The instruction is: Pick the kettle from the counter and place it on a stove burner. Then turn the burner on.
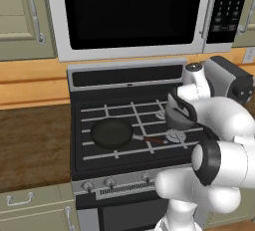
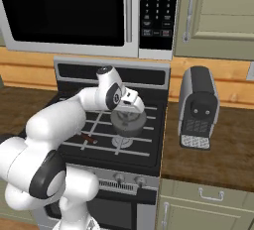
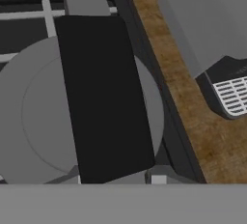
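From the left base view, my arm rose from the lower right and reached over the right half of the stove (image 1: 124,125), and the kettle (image 1: 178,114) hung beneath my wrist above the stove burner (image 1: 175,136) at the front right, its grey body partly hidden by my own forearm; my gripper (image 1: 175,100) sat at the kettle's top, too covered there for me to read the fingers. The black frying pan (image 1: 112,133) lay on the left grates with its reddish handle pointing right toward that burner, its tip near the disc, so the room on that side was narrow. The counter (image 1: 32,143) stretched open to the left of the stove's edge. From the right base view, the kettle (image 2: 128,121) hung just above the stove burner (image 2: 123,141), a sliver of the disc showing under it, and my gripper (image 2: 128,106) came down onto its top; I took the handle to be pinched between my fingers, since the kettle hung from my hand. The coffee machine (image 2: 198,107) stood on the counter (image 2: 218,149) well apart to the right, past the stove's right edge, leaving a free strip of wood between. From the hand view, the kettle's dark handle (image 3: 103,97) ran broad across the grey domed lid (image 3: 29,117), the stove's right rim ran diagonally beside it, and past it lay the counter (image 3: 183,92) and the coffee machine's drip grille (image 3: 234,95)
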{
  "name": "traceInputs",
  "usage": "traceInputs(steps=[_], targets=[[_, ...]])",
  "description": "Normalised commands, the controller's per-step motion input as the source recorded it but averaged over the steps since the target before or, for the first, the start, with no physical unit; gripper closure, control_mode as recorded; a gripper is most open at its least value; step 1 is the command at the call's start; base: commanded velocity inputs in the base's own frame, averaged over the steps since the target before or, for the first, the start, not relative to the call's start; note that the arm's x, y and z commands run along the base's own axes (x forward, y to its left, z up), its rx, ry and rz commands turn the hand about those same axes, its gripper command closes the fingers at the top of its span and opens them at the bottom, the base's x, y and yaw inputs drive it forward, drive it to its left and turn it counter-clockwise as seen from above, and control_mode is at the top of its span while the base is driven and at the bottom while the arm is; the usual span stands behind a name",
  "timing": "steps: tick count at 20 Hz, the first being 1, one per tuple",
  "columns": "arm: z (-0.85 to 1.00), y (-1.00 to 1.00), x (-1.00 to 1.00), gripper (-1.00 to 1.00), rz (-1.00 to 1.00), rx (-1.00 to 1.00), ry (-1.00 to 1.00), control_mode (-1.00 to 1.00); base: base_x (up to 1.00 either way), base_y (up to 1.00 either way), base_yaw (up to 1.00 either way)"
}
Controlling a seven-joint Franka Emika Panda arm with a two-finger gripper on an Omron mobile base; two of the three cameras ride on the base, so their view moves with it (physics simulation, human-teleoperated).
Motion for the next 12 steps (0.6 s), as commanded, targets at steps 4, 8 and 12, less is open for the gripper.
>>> traceInputs(steps=[4, 8, 12], targets=[[-0.03, 0.02, 0.01, 1.00, 0.00, 0.00, 0.00, -1.00, 0.00, 0.00, 0.00], [-0.12, 0.00, 0.00, 1.00, 0.00, -0.02, 0.00, -1.00, 0.00, 0.00, 0.00], [-0.33, 0.10, 0.00, 1.00, 0.00, -0.07, 0.00, -1.00, 0.00, 0.00, 0.00]])
